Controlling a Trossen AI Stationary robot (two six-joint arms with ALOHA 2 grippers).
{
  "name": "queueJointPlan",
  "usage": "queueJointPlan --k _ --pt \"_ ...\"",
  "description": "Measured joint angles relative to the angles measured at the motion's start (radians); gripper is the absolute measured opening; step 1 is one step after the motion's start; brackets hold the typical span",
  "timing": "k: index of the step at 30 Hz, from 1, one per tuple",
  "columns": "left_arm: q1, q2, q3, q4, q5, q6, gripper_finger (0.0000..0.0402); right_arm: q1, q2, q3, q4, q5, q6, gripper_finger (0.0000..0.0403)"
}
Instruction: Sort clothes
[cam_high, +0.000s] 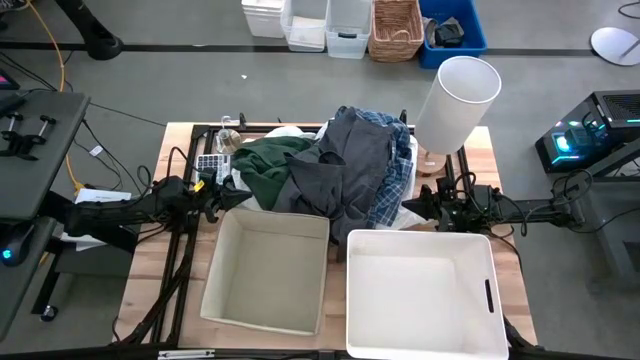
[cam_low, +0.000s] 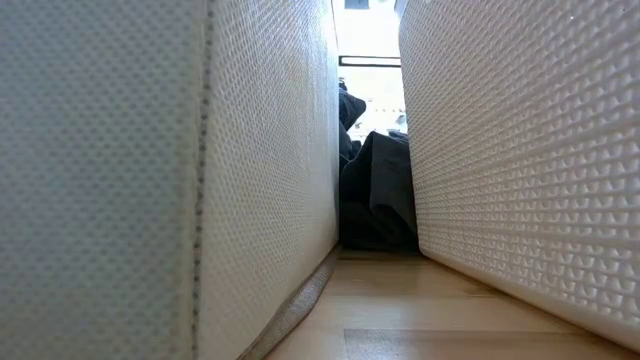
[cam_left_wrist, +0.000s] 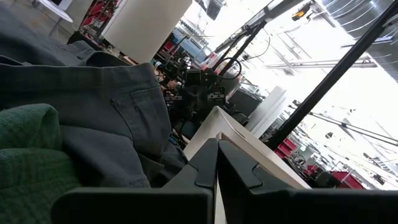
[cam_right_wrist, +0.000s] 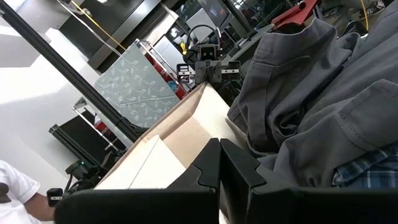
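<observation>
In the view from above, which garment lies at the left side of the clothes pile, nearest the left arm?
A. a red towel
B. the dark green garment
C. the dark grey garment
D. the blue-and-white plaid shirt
B: the dark green garment lies at the pile's left edge, with the dark grey garment in the middle and the plaid shirt to the right.

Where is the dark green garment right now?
In the high view the dark green garment lies on the left side of the clothes pile, against the dark grey garment, just behind the beige bin and near the left gripper.
</observation>
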Motion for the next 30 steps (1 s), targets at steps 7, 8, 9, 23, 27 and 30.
queueJointPlan --k 7,8,9,23,27,30 --pt "0.000 0.000 0.000 0.000 0.000 0.000 0.0000 0.000 0.000 0.000 0.000 0.000 0.000 0.0000" --pt "0.000 0.000 0.000 0.000 0.000 0.000 0.0000 0.000 0.000 0.000 0.000 0.000 0.000 0.0000" --pt "0.000 0.000 0.000 0.000 0.000 0.000 0.0000 0.000 0.000 0.000 0.000 0.000 0.000 0.0000" --pt "0.060 0.090 0.182 0.037 -0.122 0.096 0.0059 0.000 0.000 0.000 0.000 0.000 0.000 0.0000" --pt "0.107 0.241 0.400 -0.212 -0.171 0.242 0.0095 0.000 0.000 0.000 -0.001 0.000 0.000 0.0000" --pt "0.153 0.403 0.576 -0.541 -0.173 0.319 0.0128 0.000 0.000 0.000 -0.002 0.000 0.000 0.0000"
